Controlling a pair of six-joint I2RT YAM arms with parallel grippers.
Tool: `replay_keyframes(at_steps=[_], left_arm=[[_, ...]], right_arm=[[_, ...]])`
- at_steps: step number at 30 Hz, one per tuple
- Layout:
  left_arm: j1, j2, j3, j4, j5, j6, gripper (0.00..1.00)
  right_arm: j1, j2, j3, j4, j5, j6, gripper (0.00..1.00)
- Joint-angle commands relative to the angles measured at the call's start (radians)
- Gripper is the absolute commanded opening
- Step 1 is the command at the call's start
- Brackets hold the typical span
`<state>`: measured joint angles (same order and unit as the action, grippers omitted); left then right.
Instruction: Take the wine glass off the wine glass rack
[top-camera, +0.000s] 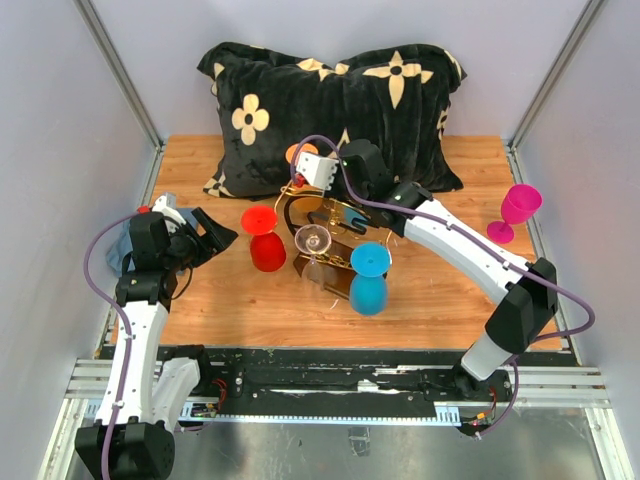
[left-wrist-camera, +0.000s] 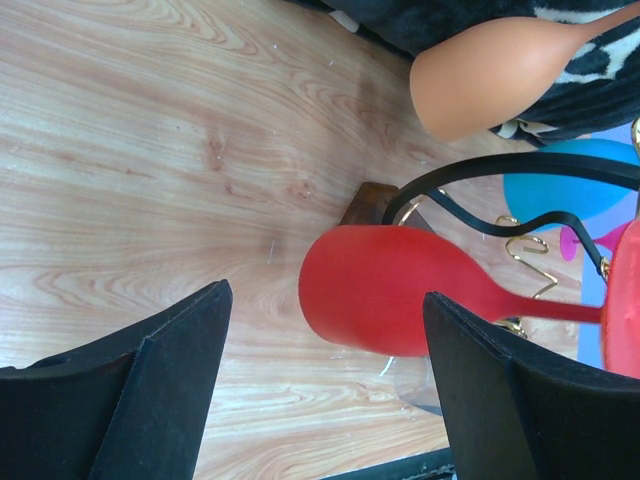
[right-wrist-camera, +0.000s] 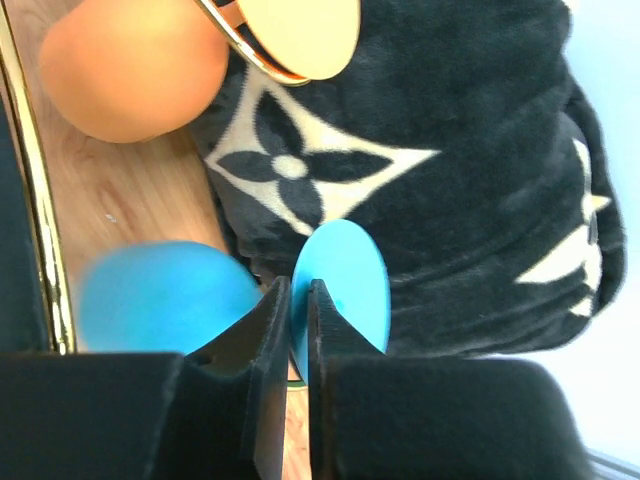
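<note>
The gold wire wine glass rack (top-camera: 300, 210) with black rails (left-wrist-camera: 480, 170) stands mid-table. Red (top-camera: 266, 245), clear (top-camera: 312, 240) and blue (top-camera: 369, 280) wine glasses hang on it upside down. In the right wrist view my right gripper (right-wrist-camera: 298, 285) is shut on the thin foot of a blue wine glass (right-wrist-camera: 350, 280), whose bowl is to the left beside an orange glass (right-wrist-camera: 130, 70). From above, the right gripper (top-camera: 345, 218) sits over the rack's back and hides that foot. My left gripper (top-camera: 222, 238) is open, left of the red glass (left-wrist-camera: 390, 290), not touching it.
A black flowered pillow (top-camera: 330, 100) lies along the back of the table, close behind the rack. A magenta wine glass (top-camera: 515, 210) stands upright at the right edge. Metal frame posts and walls close in both sides.
</note>
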<state>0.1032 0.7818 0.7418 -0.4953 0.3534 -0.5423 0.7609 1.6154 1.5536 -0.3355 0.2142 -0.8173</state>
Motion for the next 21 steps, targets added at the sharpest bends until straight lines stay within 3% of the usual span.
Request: replay_keyframes(at_steps=[1,7,17,21], left_arm=[[-0.003,0.005,0.002,0.012,0.013,0.01,0.83],[-0.003,0.009,0.001,0.014,0.012,0.01,0.83],[-0.003,0.014,-0.009,0.022,0.013,0.013,0.83],[-0.002,0.017,-0.02,0.028,0.022,0.007,0.83]], right_arm=[[0.005,0.004,0.028,0.055,0.122,-0.026,0.01],[0.044,-0.022,-0.049,0.192,0.187,-0.1,0.01],[0.065,-0.086,-0.112,0.24,0.224,-0.131,0.01],[0.087,-0.113,-0.182,0.322,0.316,-0.214,0.01]])
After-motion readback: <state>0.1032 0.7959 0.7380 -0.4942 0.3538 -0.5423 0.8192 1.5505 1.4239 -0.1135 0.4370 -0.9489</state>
